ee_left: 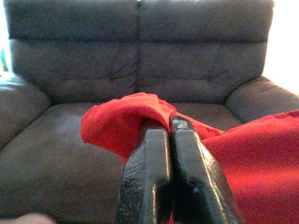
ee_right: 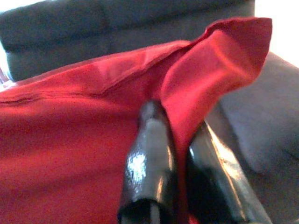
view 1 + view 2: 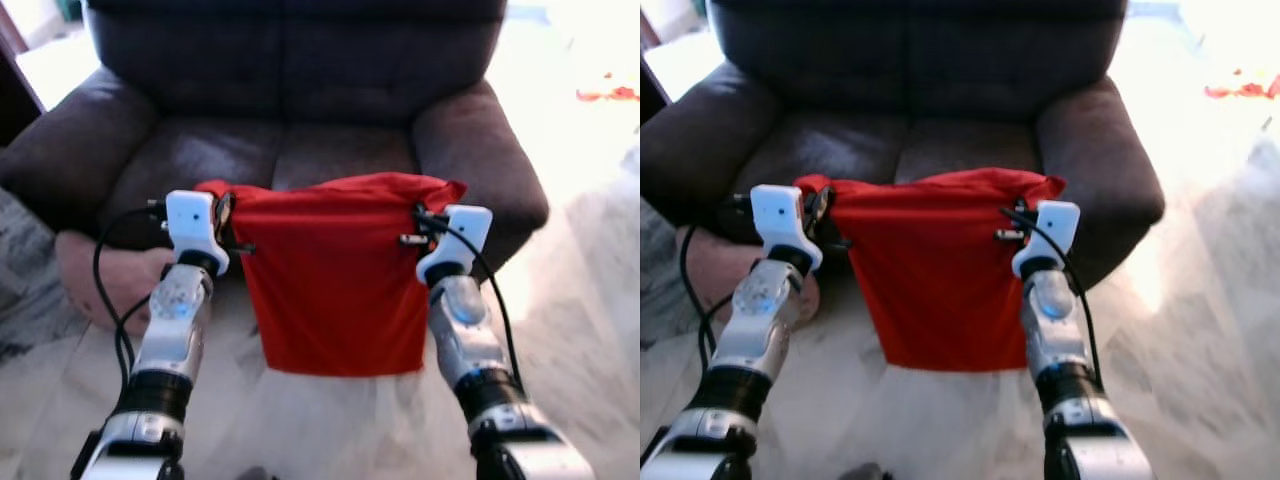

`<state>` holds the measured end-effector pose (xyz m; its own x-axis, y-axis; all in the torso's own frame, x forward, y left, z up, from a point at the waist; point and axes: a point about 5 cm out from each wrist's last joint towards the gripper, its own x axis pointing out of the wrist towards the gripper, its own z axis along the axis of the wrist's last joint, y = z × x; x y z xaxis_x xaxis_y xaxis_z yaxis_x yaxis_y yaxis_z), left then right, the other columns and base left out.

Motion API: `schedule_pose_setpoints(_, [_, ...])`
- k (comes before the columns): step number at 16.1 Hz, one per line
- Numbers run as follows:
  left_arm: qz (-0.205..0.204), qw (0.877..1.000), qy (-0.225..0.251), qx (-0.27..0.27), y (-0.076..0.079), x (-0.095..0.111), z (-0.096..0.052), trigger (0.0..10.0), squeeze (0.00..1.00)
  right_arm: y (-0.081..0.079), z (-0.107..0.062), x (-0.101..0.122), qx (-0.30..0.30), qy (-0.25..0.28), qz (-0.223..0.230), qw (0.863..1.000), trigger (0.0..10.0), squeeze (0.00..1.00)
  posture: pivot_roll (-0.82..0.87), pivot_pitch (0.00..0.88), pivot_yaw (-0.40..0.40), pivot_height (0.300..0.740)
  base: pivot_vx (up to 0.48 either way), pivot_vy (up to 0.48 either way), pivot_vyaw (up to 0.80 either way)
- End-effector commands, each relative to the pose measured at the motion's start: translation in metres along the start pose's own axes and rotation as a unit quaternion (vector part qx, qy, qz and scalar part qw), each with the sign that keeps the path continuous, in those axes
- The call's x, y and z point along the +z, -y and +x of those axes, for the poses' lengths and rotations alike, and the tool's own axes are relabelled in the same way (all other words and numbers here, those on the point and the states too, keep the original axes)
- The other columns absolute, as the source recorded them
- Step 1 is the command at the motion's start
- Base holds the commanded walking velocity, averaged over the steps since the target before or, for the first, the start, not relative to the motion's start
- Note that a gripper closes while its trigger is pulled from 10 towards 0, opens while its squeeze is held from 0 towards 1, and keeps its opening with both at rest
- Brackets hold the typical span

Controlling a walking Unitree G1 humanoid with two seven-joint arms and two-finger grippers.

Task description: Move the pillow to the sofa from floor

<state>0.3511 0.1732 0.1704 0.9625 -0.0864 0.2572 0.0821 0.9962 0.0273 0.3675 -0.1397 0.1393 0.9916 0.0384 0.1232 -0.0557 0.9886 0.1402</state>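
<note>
A red pillow (image 3: 335, 285) hangs flat between my two arms, in front of the dark brown sofa (image 3: 290, 120). Its top edge is level with the front of the seat cushion (image 3: 240, 160). My left gripper (image 3: 228, 225) is shut on the pillow's upper left corner (image 1: 140, 112). My right gripper (image 3: 420, 225) is shut on the upper right corner (image 2: 224, 51). In the left wrist view the two black fingers (image 1: 159, 172) press together on the red cloth. In the right wrist view red cloth runs between the fingers (image 2: 149, 163). The pillow's lower edge hangs above the pale floor (image 3: 330, 420).
The sofa's armrests (image 3: 480, 150) stand on either side of the seat. A pinkish cushion (image 3: 105, 275) lies on the floor by the left armrest. Grey marble floor (image 3: 25, 280) is at the far left. Bright, open floor lies to the right.
</note>
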Motion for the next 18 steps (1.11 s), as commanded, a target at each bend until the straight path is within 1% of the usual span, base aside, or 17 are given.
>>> schedule_pose_setpoints(1, [-0.003, 0.999, 0.026, 0.022, -0.009, 0.012, 0.003, 10.0, 0.00, 0.016, 0.005, 0.024, -0.028, 0.055, -0.001, 0.998, 10.0, 0.00, 0.13, 0.112, 0.009, 0.726, 0.292, 0.000, 0.00])
schedule_pose_setpoints(5, [-0.002, 0.999, 0.025, 0.025, -0.012, 0.012, 0.002, 10.0, 0.00, 0.014, 0.006, 0.023, -0.028, 0.052, 0.003, 0.998, 10.0, 0.00, 0.14, 0.120, 0.007, 0.726, 0.292, 0.000, 0.00])
schedule_pose_setpoints(8, [-0.002, 0.999, 0.025, 0.026, -0.012, 0.012, 0.002, 10.0, 0.00, 0.013, 0.006, 0.023, -0.028, 0.050, 0.005, 0.998, 10.0, 0.00, 0.14, 0.124, 0.007, 0.726, 0.295, 0.000, -0.65])
schedule_pose_setpoints(12, [-0.002, 0.999, 0.033, 0.026, -0.011, 0.018, 0.004, 10.0, 0.00, 0.013, 0.006, 0.024, -0.027, 0.054, 0.002, 0.998, 10.0, 0.00, 0.14, 0.133, 0.005, 0.726, 0.299, 0.000, 0.00])
schedule_pose_setpoints(14, [0.000, 0.999, 0.043, 0.027, -0.013, 0.024, 0.006, 10.0, 0.00, 0.011, 0.006, 0.027, -0.024, 0.063, 0.004, 0.998, 10.0, 0.00, 0.14, 0.141, 0.006, 0.726, 0.306, 0.000, 0.00])
schedule_pose_setpoints(16, [0.002, 0.997, 0.059, 0.040, -0.017, 0.032, 0.007, 10.0, 0.00, 0.009, 0.008, 0.033, -0.017, 0.076, 0.005, 0.997, 10.0, 0.00, 0.14, 0.143, 0.006, 0.726, 0.307, 0.000, 0.00])
schedule_pose_setpoints(17, [-0.001, 0.996, 0.075, 0.047, -0.018, 0.041, 0.008, 10.0, 0.00, 0.009, 0.009, 0.040, -0.013, 0.090, 0.008, 0.996, 10.0, 0.00, 0.14, 0.144, 0.006, 0.726, 0.307, 0.000, 0.00])
schedule_pose_setpoints(18, [-0.002, 0.996, 0.082, 0.046, -0.017, 0.044, 0.009, 10.0, 0.00, 0.008, 0.010, 0.044, -0.010, 0.097, 0.007, 0.995, 10.0, 0.00, 0.14, 0.143, 0.006, 0.726, 0.304, 0.000, 0.00])
